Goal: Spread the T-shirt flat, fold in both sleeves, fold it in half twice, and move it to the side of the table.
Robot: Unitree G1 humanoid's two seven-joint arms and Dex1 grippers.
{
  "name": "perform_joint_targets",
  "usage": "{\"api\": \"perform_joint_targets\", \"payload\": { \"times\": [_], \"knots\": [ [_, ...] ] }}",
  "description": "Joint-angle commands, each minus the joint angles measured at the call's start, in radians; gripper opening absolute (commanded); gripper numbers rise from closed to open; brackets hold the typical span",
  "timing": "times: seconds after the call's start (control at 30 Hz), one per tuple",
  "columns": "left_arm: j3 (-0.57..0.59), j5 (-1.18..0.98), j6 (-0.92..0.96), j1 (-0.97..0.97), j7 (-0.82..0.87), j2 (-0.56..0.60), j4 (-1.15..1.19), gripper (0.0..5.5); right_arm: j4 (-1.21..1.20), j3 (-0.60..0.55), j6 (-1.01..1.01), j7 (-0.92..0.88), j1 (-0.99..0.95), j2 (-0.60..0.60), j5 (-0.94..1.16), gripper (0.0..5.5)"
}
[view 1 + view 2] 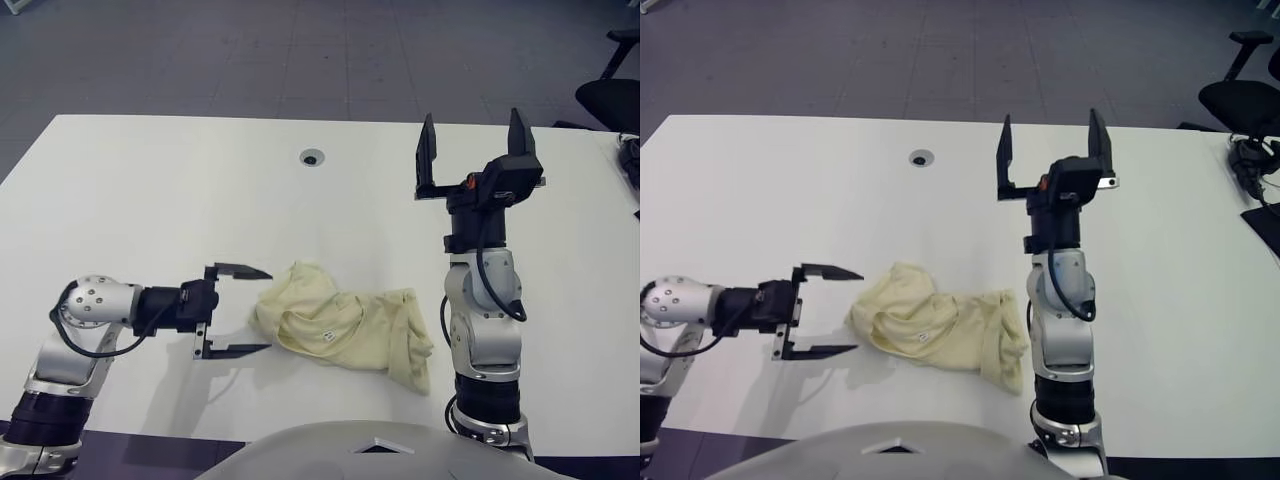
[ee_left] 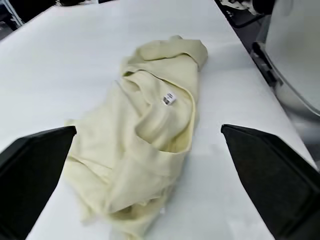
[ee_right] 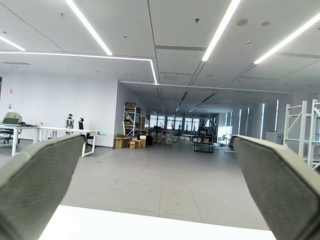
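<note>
T-shirt (image 1: 340, 325) crumpled, table (image 1: 150, 180) 6 o'clock | left gripper (image 1: 266, 311) spread at its 9 o'clock, apparently to grab | right gripper (image 1: 473, 118) spread, upright, clear.

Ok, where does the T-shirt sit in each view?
Left eye view: T-shirt crumpled at the table's near edge, centre.
Right eye view: T-shirt same spot, left of centre.
Left wrist view: T-shirt mid-picture, framed by the left gripper.
Right wrist view: faces the room, away from it.
Shared landmark: left gripper, open beside the T-shirt.
</note>
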Motion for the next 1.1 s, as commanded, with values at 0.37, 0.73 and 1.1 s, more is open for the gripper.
{"api": "perform_joint_targets", "payload": {
  "times": [0.37, 0.73, 1.1],
  "knots": [
    [-0.195, 0.109, 0.017, -0.096, -0.007, -0.05, 0.096, 5.39, -0.024, 0.033, 0.039, 0.028, 0.008, -0.007, 0.011, 5.4],
    [-0.181, 0.053, 0.022, -0.086, -0.055, -0.024, 0.066, 5.39, -0.032, 0.033, 0.044, 0.021, 0.01, -0.009, 0.008, 5.4],
    [-0.143, 0.035, 0.014, -0.081, -0.061, -0.01, 0.071, 4.45, -0.037, 0.036, 0.049, 0.022, 0.016, -0.01, 0.007, 5.4]
  ]
}}
